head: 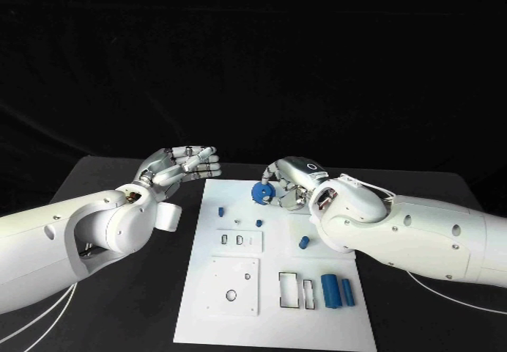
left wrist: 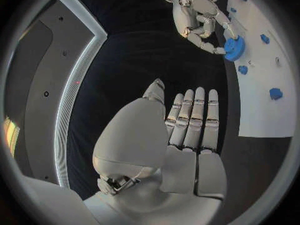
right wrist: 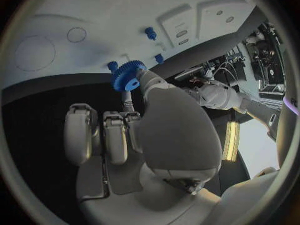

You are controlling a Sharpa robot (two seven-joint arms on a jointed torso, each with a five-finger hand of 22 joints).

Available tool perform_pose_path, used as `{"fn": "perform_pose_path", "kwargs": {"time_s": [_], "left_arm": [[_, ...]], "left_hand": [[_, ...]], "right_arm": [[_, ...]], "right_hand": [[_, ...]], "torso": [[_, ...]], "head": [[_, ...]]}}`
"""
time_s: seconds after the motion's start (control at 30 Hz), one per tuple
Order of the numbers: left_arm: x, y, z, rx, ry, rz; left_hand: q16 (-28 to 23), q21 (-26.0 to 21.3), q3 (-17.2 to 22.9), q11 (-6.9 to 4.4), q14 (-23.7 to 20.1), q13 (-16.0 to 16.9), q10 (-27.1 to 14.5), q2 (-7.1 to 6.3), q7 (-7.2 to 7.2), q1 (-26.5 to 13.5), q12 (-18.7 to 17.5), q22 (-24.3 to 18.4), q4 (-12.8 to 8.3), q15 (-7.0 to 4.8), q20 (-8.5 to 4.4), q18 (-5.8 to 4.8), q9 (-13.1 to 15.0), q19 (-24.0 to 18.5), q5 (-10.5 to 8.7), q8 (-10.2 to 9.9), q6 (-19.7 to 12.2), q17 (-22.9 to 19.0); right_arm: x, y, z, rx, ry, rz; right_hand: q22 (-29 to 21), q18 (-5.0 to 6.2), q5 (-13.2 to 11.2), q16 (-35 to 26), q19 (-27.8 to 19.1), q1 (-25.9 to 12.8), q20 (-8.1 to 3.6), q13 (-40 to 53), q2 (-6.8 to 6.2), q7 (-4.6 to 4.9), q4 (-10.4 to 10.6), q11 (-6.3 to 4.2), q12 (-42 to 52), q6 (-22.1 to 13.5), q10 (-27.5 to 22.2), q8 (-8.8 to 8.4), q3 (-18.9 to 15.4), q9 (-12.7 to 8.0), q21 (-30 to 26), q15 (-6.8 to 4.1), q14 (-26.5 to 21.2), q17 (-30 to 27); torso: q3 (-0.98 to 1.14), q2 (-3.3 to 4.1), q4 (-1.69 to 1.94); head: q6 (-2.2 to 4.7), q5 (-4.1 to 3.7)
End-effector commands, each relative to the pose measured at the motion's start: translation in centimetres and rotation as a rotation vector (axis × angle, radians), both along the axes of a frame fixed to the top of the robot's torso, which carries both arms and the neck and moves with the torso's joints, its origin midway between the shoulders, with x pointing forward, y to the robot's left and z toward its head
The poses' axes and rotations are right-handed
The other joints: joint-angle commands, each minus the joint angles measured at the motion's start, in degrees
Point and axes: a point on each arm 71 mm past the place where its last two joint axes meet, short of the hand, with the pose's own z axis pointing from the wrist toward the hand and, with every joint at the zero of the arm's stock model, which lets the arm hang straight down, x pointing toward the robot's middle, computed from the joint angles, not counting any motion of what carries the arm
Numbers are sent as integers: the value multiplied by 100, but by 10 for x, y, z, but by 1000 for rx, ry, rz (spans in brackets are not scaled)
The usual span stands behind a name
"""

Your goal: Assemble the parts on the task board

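**Board centred, hands at its far end**

The task board [head: 277,308] lies mid-desk [head: 127,183]. The right hand [head: 287,180] holds a gear [head: 262,192] over the board's far edge. The left hand [head: 182,165] hovers off the board's far left corner. Two cylinders [head: 338,290] lie side by side near the board's near right corner, small pegs [head: 221,211] toward the far left.

Two bulky, glossy white arms [head: 74,235] with smooth rounded shells carry small dark screw holes along their casings. At each wrist an open joint shows dark metal and a glint of copper-coloured parts. Thin white cables run beside the forearms on the near left and near right. The left hand [head: 182,166] and the right hand [head: 291,178] are silver metal, with segmented fingers ending in pale grey-white pads [left wrist: 199,96], and with smooth, domed grey backs.
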Motion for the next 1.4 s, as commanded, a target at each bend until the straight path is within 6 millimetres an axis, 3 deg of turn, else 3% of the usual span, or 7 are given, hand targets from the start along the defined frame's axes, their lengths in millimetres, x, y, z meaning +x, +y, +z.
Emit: {"fn": "perform_pose_path", "kwargs": {"time_s": [0.03,0.33,0.63,1.0,1.4], "left_arm": [[-1,-4,2,-12,-5,-24],[-1,-6,2,-14,-5,-31],[-1,-6,2,-15,-4,-34],[-1,-6,1,-13,1,-37],[-1,-7,1,-14,3,-39]], "left_hand": [[-24,-23,-25,22,-40,4,23,32,126,-22,-18,-6,-13,4,56,108,6,-4,-20,-16,-43,10],[-24,-23,-25,22,-40,4,23,32,126,-22,-18,-6,-13,4,56,108,6,-4,-20,-16,-43,10],[-32,-29,-32,22,-41,4,31,50,126,-12,-29,-14,-18,4,57,109,9,-2,-19,-13,-43,15],[-34,-30,-34,22,-41,4,33,53,126,-10,-31,-16,-19,4,57,109,9,-2,-18,-13,-44,16],[-34,-30,-34,22,-41,4,33,53,126,-10,-31,-16,-19,4,57,109,9,-2,-18,-13,-44,16]], "right_arm": [[1,6,-2,-44,-36,16],[10,20,-14,-88,-28,27],[11,25,-21,-116,-16,29],[14,28,-24,-126,-14,25],[19,30,-26,-131,-13,17]], "right_hand": [[247,-60,4,23,41,-7,-5,1052,-6,-73,-2,-51,17,110,272,14,44,6,35,-36,596,1509],[249,-60,-1,23,42,-4,-7,1047,-8,-72,-3,-52,13,109,268,6,65,5,37,-37,596,1509],[243,-58,-2,23,38,-5,-7,1041,-10,-71,-2,-51,9,106,264,0,75,4,31,-37,596,1509],[237,-56,-2,23,34,-8,-7,1025,-14,-69,0,-49,-3,102,252,-7,88,3,25,-37,596,1509],[215,-50,-123,23,8,-124,16,926,-138,-8,25,0,-82,-23,175,-165,194,-42,-7,0,596,1509]], "torso": [[-7,2,2],[-1,-6,2],[4,-9,-14],[7,-7,-7],[2,-5,-10]], "head": [[-11,10],[-27,21],[-42,36],[-62,52],[-75,58]]}}
